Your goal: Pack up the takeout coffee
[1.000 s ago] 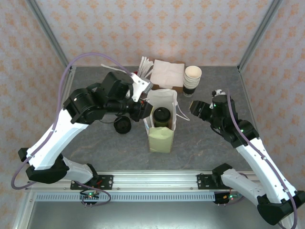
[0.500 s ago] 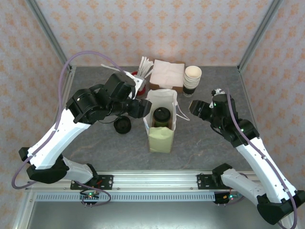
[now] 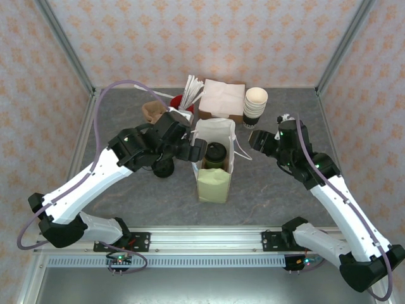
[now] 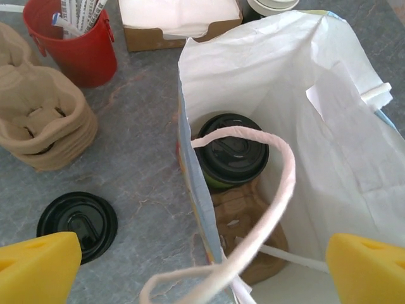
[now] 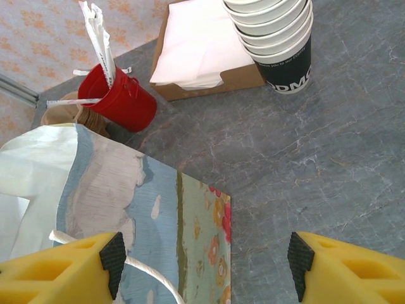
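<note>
grey table (image 5: 354, 158), bagged takeout coffee (image 4: 233, 149), cups (image 5: 278, 38) lettered "dmc"

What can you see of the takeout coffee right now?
The takeout coffee stands upright inside the white paper bag, close to one wall. Its round black plastic lid is on; a sliver of olive side shows beneath. It rests on a brown pulp carrier at the bag's bottom. The bag's handle loop crosses above the lid; contact unclear.
</note>
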`<state>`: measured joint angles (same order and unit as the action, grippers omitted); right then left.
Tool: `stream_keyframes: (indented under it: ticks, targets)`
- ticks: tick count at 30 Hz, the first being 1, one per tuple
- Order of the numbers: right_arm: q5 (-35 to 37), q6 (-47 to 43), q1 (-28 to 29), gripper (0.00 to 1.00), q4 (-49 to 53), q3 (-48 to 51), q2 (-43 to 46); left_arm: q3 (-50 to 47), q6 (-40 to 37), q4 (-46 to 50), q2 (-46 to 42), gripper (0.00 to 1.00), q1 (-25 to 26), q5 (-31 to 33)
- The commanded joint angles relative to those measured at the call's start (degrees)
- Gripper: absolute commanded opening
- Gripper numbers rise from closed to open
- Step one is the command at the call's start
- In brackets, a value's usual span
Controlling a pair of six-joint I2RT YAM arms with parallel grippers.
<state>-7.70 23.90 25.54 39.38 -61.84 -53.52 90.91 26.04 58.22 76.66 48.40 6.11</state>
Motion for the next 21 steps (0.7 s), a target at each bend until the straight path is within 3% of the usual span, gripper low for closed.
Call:
stream_keyframes:
  ticks: [1, 9, 12, 15, 19, 21]
  targets:
    - [-0.6, -0.3, -0.4, 0.71, -1.9, -1.6, 0.2, -3.1, 6.8, -4.3, -0.1, 1.00, 0.5, 5.6]
    - [-0.6, 0.0, -0.4, 0.71, -2.3, -1.8, 0.8, -8.3, 9.9, -9.0, -0.1, 0.93, 0.6, 4.7]
    - [-0.8, -0.2, -0.4, 0.71, -2.4, -1.8, 0.7, -7.5, 10.1, -8.0, 1.8, 0.86, 0.6, 3.8]
    - [-1.2, -0.2, -0.4, 0.71, -2.4, -2.0, 0.5, -7.8, 10.6, -8.8, 2.3, 0.71, 0.6, 2.9]
    - [-1.3, -0.3, -0.4, 0.71, -2.4, -2.0, 0.2, -7.5, 10.9, -8.7, 2.6, 0.42, 0.6, 4.7]
    - [-1.5, -0.3, -0.3, 0.71, -2.3, -2.0, 0.1, -7.3, 11.0, -8.6, 2.8, 0.36, 0.6, 5.1]
